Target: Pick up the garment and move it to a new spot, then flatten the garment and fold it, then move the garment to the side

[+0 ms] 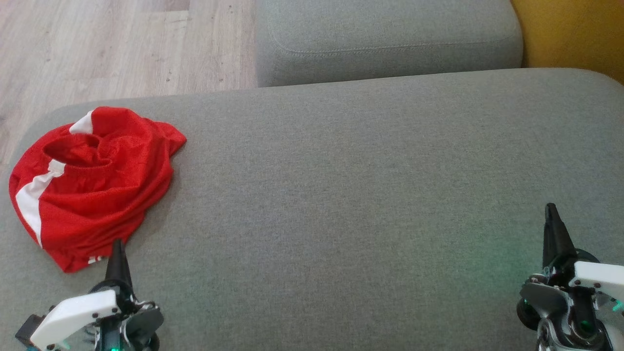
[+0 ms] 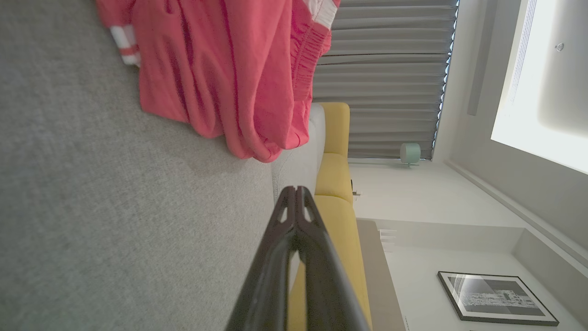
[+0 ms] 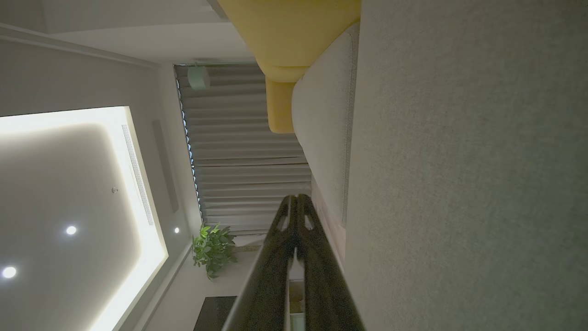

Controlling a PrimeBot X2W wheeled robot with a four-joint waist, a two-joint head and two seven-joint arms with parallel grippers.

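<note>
The garment (image 1: 92,185) lies crumpled at the far-left corner of the big grey seat cushion (image 1: 365,195), red mesh with white stripes; it is bunched over itself, so its outline and whatever is folded beneath cannot be made out, and one edge reaches the cushion's left rim. In the left wrist view the garment (image 2: 220,69) is cut off by the frame's top edge, a gathered band showing along one side. The left gripper (image 1: 117,242) is over the cushion's near-left part, its two dark fingers pressed together with nothing between them; its tip overlaps the garment's near hem in the head view, though whether it touches the cloth I cannot tell. Seen from its own wrist, the left gripper (image 2: 296,189) is closed and empty – the cloth lies ahead of it and apart. The right gripper (image 1: 550,207) is over the cushion's near-right corner, well apart from the garment, likewise closed on nothing; the right gripper (image 3: 296,196) shows its fingers meeting at the tips. Both gripper bodies are cut by the frame's bottom edge. Beyond the cushion's far edge sits a second grey cushion (image 1: 390,39), its top cropped.
</note>
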